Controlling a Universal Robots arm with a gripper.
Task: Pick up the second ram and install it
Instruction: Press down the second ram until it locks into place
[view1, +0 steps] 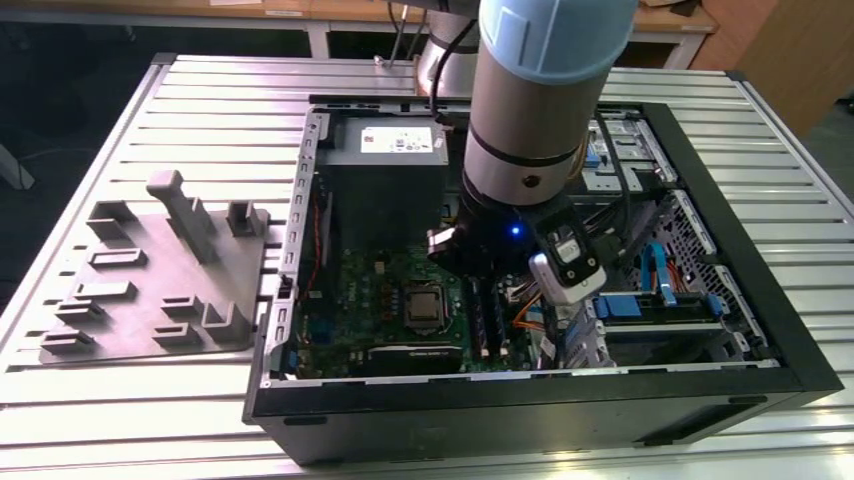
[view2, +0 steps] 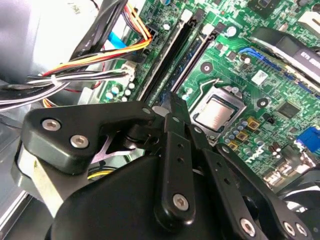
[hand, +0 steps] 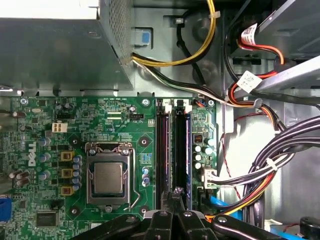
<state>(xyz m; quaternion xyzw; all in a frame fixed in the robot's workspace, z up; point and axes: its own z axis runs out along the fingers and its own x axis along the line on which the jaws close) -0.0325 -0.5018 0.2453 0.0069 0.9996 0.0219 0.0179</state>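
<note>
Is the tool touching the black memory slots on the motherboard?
Cannot tell. In both wrist views the tool overlaps the slots, hiding any contact or gap.

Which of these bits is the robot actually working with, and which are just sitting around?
In the job: gripper, memory slots, motherboard.
Just around: grey moulded tray, power-supply box, cable bundle, processor.

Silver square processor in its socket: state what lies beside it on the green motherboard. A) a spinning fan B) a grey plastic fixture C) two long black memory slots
C: in the first wrist view the silver square processor sits apart from two long black memory slots running parallel alongside.
</note>
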